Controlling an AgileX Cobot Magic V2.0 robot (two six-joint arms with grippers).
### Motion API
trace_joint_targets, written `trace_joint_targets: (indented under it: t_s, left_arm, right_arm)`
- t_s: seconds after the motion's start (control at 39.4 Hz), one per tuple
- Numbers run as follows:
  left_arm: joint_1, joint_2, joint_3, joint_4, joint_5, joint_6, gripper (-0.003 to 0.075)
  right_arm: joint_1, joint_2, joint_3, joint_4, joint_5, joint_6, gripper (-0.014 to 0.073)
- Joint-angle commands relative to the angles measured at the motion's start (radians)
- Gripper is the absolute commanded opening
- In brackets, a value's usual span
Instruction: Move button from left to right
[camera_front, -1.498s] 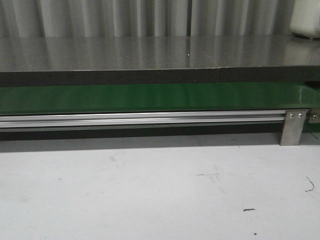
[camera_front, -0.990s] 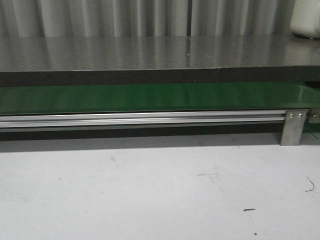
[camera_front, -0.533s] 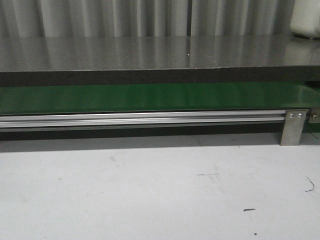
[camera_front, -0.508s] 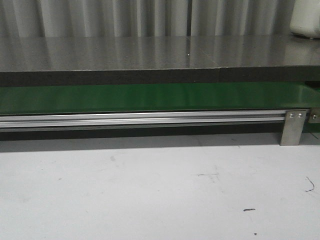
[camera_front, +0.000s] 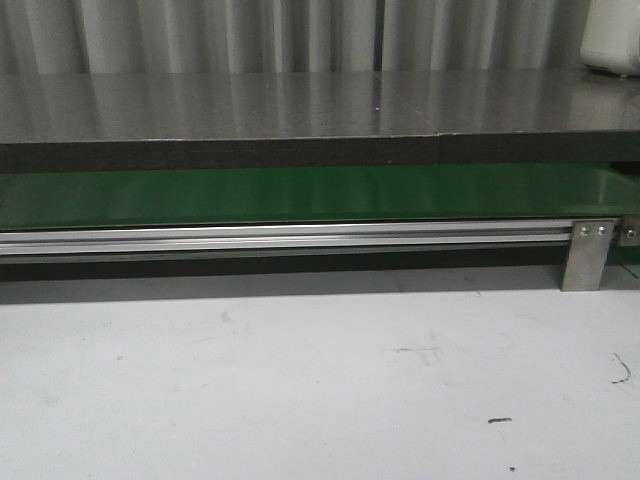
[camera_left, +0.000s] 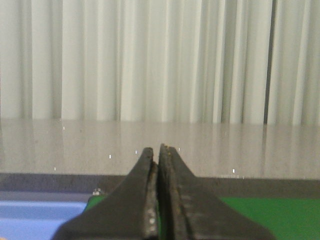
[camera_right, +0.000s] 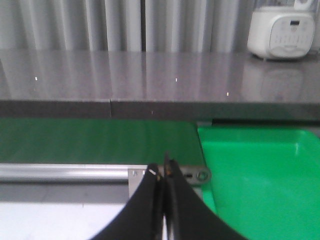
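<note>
Jaws of left gripper (camera_left: 159, 152) and right gripper (camera_right: 164, 167) are sitting pressed together, gripping nothing. Left is facing a green conveyor belt (camera_left: 270, 217) and blue bin (camera_left: 40, 220); right is overlooking a green tray (camera_right: 260, 180). Button is appearing in no view.

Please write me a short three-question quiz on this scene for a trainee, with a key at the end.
1. True or false: the button is visible on the green belt in the front view.
2. How do the left gripper and right gripper stand? A) both open B) both shut, holding nothing C) one holding a part
3. Fill in: in the right wrist view, a bright green ____ sits beside the belt's end.

Key:
1. False. The belt is bare in every view, and no button shows anywhere.
2. B. Each pair of fingers is pressed together with nothing between.
3. Bin. A white appliance stands on the grey counter behind.
</note>
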Motion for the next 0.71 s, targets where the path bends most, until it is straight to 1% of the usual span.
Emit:
trace_joint_targets:
  t_s: [0.0,0.1,0.18,0.28,0.36,0.48,0.69]
  left_arm:
    - [0.001,-0.002,-0.102,-0.011,-0.054,-0.011,-0.0021]
    - [0.001,0.079,-0.244,-0.007,0.078,-0.005,-0.0021]
    - [0.001,0.159,-0.326,0.000,0.132,-0.005,-0.0021]
    - [0.001,0.283,-0.410,0.011,0.214,-0.005,-0.0021]
    - [0.001,0.368,-0.450,0.070,0.264,-0.005,-0.0021]
    - [0.001,0.470,-0.482,0.083,0.271,-0.005,-0.0021]
    - [0.001,0.506,-0.484,0.083,0.271,-0.005,-0.0020]
  right_arm:
    - [-0.004,-0.005,-0.138,-0.008,-0.044,-0.012,-0.0067]
    - [-0.004,0.074,-0.282,-0.007,0.058,-0.012,-0.0067]
    - [-0.004,0.155,-0.363,-0.007,0.114,-0.012,-0.0067]
    - [-0.004,0.265,-0.447,-0.002,0.192,-0.012,-0.0067]
    - [-0.004,0.349,-0.491,0.000,0.228,-0.012,-0.0067]
    - [-0.004,0.436,-0.514,0.006,0.246,-0.012,-0.0067]
    - [-0.004,0.468,-0.514,0.008,0.236,-0.012,-0.0067]
